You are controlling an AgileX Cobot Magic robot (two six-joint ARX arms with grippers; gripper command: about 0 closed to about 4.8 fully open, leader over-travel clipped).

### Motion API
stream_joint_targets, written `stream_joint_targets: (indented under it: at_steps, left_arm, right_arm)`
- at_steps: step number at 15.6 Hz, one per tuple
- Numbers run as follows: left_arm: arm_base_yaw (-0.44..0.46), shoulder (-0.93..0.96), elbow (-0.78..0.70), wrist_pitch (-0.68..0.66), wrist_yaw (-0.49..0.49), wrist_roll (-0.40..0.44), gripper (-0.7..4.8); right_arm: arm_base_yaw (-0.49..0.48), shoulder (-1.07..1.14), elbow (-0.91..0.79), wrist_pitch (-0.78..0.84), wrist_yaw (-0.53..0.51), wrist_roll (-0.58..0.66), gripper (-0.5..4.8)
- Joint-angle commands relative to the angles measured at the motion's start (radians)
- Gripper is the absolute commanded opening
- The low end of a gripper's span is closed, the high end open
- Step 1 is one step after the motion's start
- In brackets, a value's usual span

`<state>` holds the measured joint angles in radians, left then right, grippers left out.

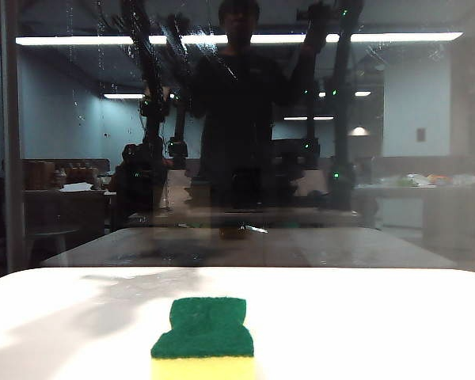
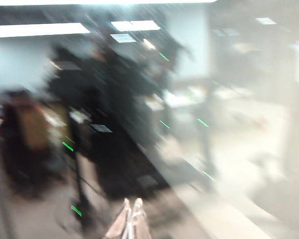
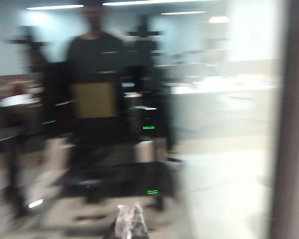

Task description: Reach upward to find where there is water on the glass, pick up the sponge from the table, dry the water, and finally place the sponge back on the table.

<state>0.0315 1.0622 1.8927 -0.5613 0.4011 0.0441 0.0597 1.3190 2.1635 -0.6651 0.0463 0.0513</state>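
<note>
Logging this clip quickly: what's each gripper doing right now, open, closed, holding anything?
Left gripper: closed, empty, raised toward the glass.
Right gripper: fingertips together, looks closed, empty, facing the glass.
Sponge: untouched on the table.

Dim blue-walled room [image 1: 416, 103], long ceiling light strips [image 1: 87, 39], cluttered desks [image 1: 63, 190].

We see the sponge [image 1: 203, 332], dark green over yellow, on the bright white table [image 1: 380, 324]; whitish water [image 1: 154, 59] streaks the dark glass [image 1: 63, 174].

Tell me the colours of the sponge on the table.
The sponge has a dark green scouring top over yellow foam, clearest in the exterior view.
</note>
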Motion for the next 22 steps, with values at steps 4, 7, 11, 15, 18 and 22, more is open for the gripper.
stream_joint_targets:
  at_steps: [4, 7, 11, 15, 18, 22]
  left_arm:
    - [-0.001, -0.199, -0.213, -0.016, 0.248, -0.077, -0.06]
    - [-0.001, -0.298, -0.430, 0.047, 0.337, -0.167, -0.06]
    - [-0.001, -0.398, -0.735, 0.175, 0.457, -0.217, -0.06]
    - [-0.024, -0.401, -1.003, 0.255, 0.539, -0.217, -0.06]
    - [-0.090, -0.389, -1.228, 0.268, 0.416, -0.192, -0.01]
    - [-0.235, -0.285, -1.318, 0.264, 0.243, -0.148, 2.80]
  right_arm:
    - [0.002, -0.010, 0.005, 0.000, -0.436, -0.001, -0.01]
    - [0.002, -0.011, 0.005, -0.001, -0.618, 0.001, -0.01]
    - [0.002, -0.017, 0.005, -0.015, -0.678, 0.006, -0.01]
    - [0.002, -0.017, 0.005, -0.015, -0.678, 0.006, -0.01]
    - [0.002, -0.016, 0.005, -0.015, -0.677, 0.005, -0.01]
    - [0.002, -0.016, 0.005, -0.016, -0.677, 0.005, -0.01]
